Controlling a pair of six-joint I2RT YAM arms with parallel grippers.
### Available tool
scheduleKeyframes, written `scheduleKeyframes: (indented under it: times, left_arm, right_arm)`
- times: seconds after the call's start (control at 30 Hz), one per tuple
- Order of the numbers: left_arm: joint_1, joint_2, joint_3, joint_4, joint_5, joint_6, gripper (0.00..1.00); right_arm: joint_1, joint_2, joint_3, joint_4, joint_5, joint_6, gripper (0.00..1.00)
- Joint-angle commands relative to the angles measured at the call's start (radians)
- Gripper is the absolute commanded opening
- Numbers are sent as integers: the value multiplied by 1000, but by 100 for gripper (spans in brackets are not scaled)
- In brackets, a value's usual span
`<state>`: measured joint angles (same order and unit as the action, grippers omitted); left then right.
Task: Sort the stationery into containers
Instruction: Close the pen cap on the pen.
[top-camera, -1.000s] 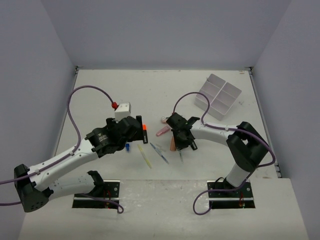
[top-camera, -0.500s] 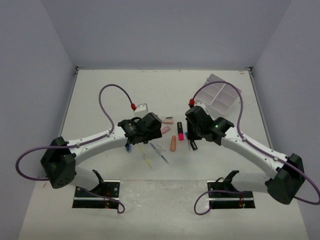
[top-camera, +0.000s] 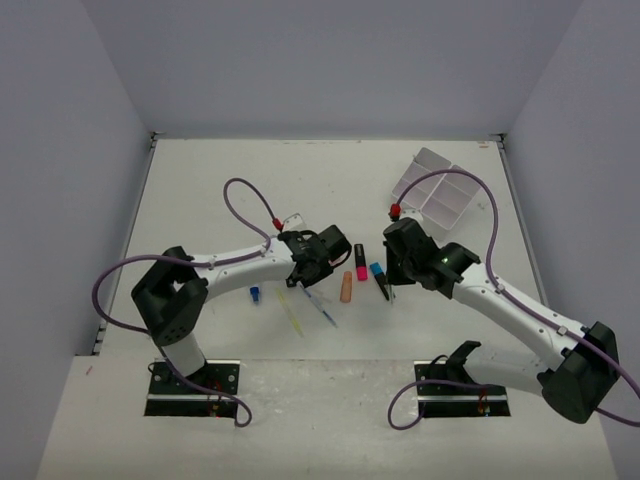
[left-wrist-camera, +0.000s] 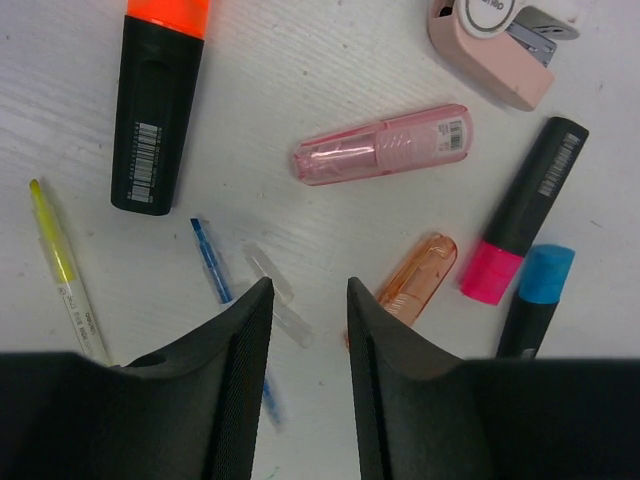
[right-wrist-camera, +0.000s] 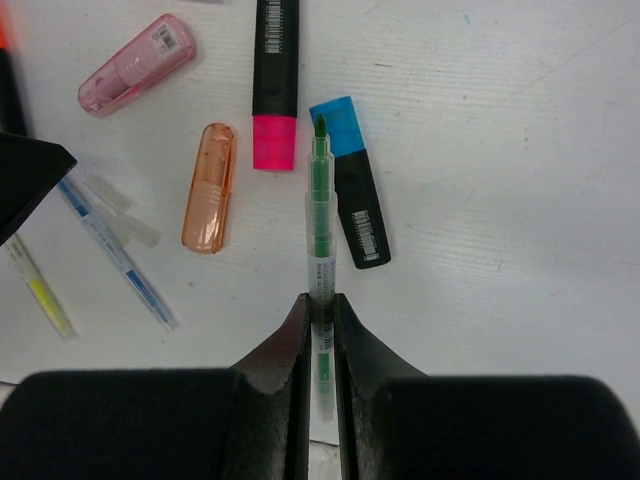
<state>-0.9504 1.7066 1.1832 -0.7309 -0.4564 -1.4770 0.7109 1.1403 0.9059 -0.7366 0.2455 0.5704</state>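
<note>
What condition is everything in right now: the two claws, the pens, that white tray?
Left gripper: open, empty.
Right gripper: shut on the green pen.
Green pen: held, tip bare.
Tray: looks empty.
Pink highlighter: capped, lying flat.
Blue highlighter: capped, lying flat.
Orange highlighter: capped, lying flat.

White table (top-camera: 220, 180) w/ grey-lilac walls (top-camera: 330, 70) on 3 sides; tabletop looks streaky.

Left hand (left-wrist-camera: 307, 290) agape, right hand (right-wrist-camera: 320, 300) pinched.
</note>
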Motion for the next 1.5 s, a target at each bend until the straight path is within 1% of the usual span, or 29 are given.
scheduleKeyframes:
  times: [0.0,0.33,0.53,0.63,0.67,0.97,1.07,1.23,1.37,1.47]
  left_arm:
    - [-3,48,62,-70,-24,-80,37]
    - [-5,85,53,-77,-9,-96,35]
    - [-5,102,35,-21,12,-72,35]
    - [-5,115,36,-17,17,-68,33]
    - [-5,120,36,-10,24,-63,31]
    - [-5,133,22,-4,30,-60,31]
    - [-5,137,15,2,34,-60,27]
    - [-5,142,15,10,39,-51,28]
    - [-5,129,20,5,20,-45,31]
    - [-7,118,24,-1,7,-42,32]
  right_arm:
    - [-9,-45,-25,43,6,-35,0]
    - [-17,-27,-33,66,-8,-49,0]
    - [-19,-28,-45,94,-40,-60,0]
    - [-19,-30,-45,95,-41,-62,0]
    - [-21,-30,-45,95,-41,-64,0]
    - [-25,-30,-45,97,-45,-66,0]
    - [-25,-30,-45,97,-45,-66,0]
    - [-24,-27,-45,97,-45,-66,0]
    - [-25,-21,-47,97,-47,-66,0]
    - [-25,-19,-45,97,-46,-67,0]
